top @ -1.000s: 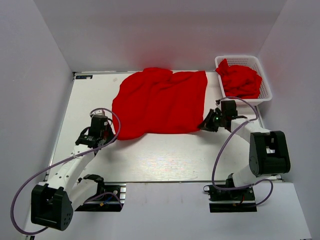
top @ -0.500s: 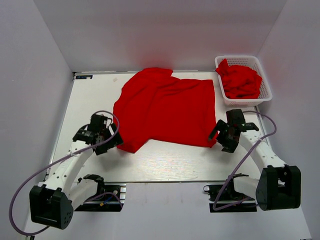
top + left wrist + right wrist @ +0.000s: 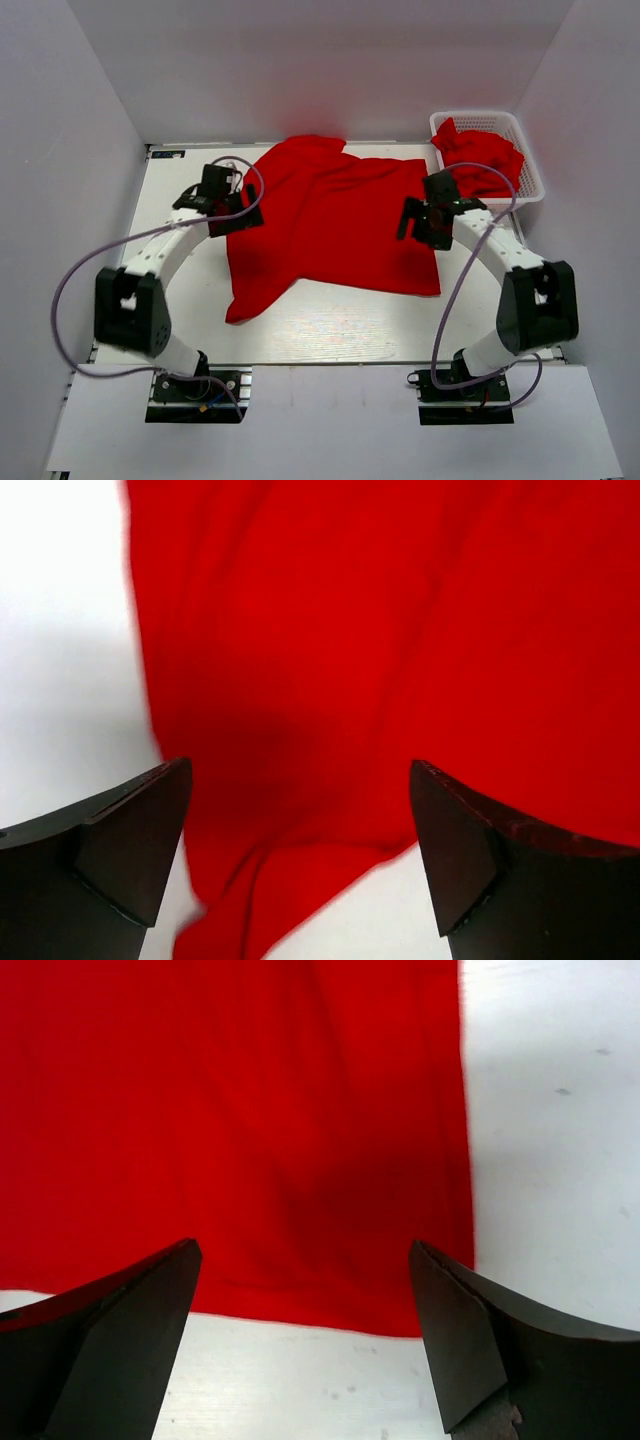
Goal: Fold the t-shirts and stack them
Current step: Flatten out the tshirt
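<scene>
Left side first: the left end effector [image 3: 240,212] hangs over the left edge of the big red t-shirt [image 3: 330,220], fingers spread wide with nothing pinched between them. In its wrist cam, the left end effector [image 3: 300,770] looks down at a slant on the red cloth [image 3: 400,630], with bare white tabletop [image 3: 60,630] off to the left of the shirt's edge. The shirt itself lies opened out in the middle of the tabletop [image 3: 330,325], a bit wrinkly. One corner trails toward the near left, and a rumpled bump sits at the far edge. Over on the right edge of the shirt, the right end effector [image 3: 422,230] is also spread wide and holding nothing. Its own cam shows the right end effector [image 3: 305,1250] above the shirt's near right corner [image 3: 250,1110], with white tabletop [image 3: 550,1110] past the right edge and the near hem. In the far right corner there's a white lattice basket [image 3: 532,185] with more red t-shirts [image 3: 480,160] bunched up inside, piled above the rim.
</scene>
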Controlling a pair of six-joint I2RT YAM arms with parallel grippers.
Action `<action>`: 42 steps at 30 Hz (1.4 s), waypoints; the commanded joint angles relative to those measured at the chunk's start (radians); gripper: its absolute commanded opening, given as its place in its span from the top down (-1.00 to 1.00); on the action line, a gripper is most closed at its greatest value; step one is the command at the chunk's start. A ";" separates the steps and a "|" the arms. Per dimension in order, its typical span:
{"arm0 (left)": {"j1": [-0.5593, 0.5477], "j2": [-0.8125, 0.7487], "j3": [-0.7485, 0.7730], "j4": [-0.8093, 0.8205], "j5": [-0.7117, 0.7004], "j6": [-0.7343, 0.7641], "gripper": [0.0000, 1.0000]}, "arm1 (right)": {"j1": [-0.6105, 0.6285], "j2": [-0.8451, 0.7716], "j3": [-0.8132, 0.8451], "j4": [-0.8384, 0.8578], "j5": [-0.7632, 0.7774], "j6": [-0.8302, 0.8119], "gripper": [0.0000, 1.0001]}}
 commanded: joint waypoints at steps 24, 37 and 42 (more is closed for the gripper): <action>0.031 0.796 0.510 0.129 -0.140 0.087 -0.99 | -0.041 0.518 0.282 0.127 0.065 -0.042 -0.81; 0.042 0.544 0.453 0.142 -0.017 0.240 -0.99 | -0.053 0.445 0.399 0.060 -0.065 -0.164 -0.81; 0.033 0.357 0.267 0.106 0.015 0.241 -0.99 | -0.047 0.276 0.275 0.057 -0.089 -0.160 -0.81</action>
